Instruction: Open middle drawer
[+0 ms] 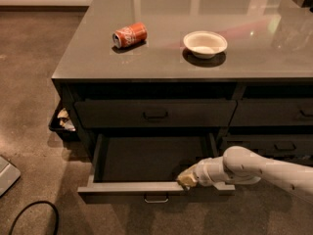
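Observation:
The middle drawer [146, 156] of the dark charcoal cabinet stands pulled far out, its shallow dark interior showing and empty. Its front [127, 189] has a small pull handle [156, 199] at the centre. My gripper [186, 179], on a white arm coming in from the right, rests at the top edge of the drawer front, right of the handle. The top drawer [154, 113] above is shut.
A red soda can [130, 35] lies on its side and a white bowl [205, 43] stands on the grey countertop [254, 53]. More drawers [274, 112] sit to the right. A black bin [62, 122] stands left of the cabinet. A black cable [30, 215] lies on the floor.

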Controlling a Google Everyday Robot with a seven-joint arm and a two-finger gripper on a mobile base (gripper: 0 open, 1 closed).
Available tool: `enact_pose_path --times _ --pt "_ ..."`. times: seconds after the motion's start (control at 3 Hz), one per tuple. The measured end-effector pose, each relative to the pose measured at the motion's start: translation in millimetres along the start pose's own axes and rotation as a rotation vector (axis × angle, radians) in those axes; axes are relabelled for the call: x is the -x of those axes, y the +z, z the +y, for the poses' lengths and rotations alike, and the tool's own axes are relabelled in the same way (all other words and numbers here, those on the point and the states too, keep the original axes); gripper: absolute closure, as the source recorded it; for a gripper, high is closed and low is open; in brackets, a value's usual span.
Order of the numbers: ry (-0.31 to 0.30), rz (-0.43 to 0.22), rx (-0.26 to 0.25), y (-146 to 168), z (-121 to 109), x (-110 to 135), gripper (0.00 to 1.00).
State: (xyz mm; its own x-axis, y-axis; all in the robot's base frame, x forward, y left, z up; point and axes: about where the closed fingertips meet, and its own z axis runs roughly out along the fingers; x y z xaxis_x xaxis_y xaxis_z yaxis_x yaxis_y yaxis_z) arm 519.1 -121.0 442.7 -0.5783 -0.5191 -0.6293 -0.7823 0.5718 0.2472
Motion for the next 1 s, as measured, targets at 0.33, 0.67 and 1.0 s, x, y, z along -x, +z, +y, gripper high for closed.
enact_pose_path --times 0.33,0.67,1.0 --pt "0.000 0.000 0.000 0 1 0 0.81" --pt "-0.028 -0.009 0.024 -25 18 -15 0.58" --pt "-0.085 -0.039 0.012 -56 31 -11 0.35"
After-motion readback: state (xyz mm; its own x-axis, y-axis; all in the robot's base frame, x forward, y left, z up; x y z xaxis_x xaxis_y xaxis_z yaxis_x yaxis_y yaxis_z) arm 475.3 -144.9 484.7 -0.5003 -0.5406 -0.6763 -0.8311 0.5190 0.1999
